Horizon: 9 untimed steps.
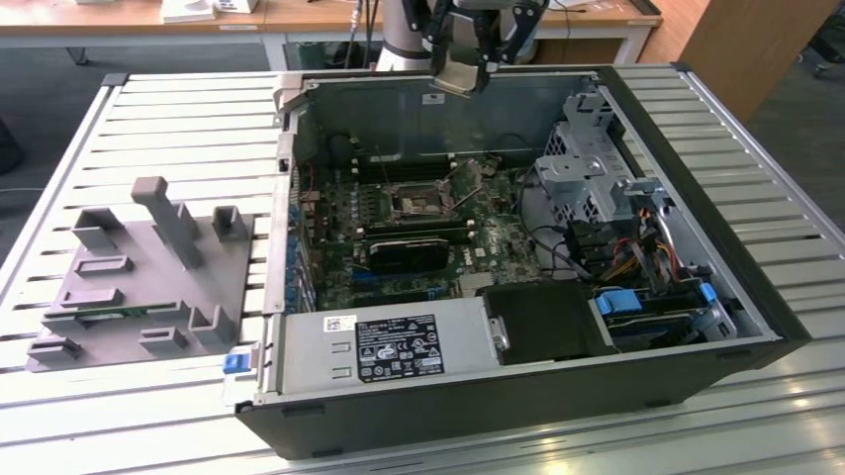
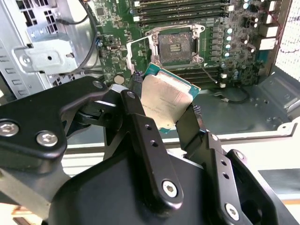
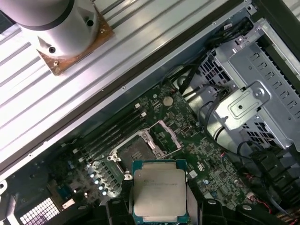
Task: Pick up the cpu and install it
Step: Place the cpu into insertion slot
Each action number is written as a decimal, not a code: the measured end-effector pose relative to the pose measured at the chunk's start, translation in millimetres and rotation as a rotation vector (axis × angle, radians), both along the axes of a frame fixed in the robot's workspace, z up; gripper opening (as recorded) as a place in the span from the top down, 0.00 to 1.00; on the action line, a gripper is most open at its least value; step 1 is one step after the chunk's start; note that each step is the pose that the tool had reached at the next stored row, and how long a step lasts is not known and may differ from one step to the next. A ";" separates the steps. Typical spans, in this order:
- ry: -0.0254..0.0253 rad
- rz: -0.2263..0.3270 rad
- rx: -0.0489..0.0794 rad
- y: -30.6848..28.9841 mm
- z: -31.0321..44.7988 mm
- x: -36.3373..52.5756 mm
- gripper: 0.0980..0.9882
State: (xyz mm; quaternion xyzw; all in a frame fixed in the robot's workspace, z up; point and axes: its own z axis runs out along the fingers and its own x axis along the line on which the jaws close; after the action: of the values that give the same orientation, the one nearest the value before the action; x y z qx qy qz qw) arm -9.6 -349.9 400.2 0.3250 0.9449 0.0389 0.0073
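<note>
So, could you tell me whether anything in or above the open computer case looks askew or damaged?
Nothing looks damaged. The gripper holds the cpu by its edges, at a tilt, above the computer case. The motherboard socket is open and empty.

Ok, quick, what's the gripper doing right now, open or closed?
Gripper: jaws shut on the flat square silvery-grey metal-topped cpu, in the air above the open black computer case.
</note>
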 end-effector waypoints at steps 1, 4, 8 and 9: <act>0.0000 -0.010 0.000 0.2 -0.1 0.0 0.50; 0.0000 -0.035 0.000 1.0 -0.1 0.0 0.50; 0.0000 -0.068 0.000 1.8 -0.2 0.0 0.50; 0.0000 -0.076 0.000 2.1 -0.2 0.0 0.50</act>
State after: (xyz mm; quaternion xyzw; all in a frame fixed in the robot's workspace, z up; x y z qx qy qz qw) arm -9.7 -347.7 400.0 0.3607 0.9319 0.0385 0.0088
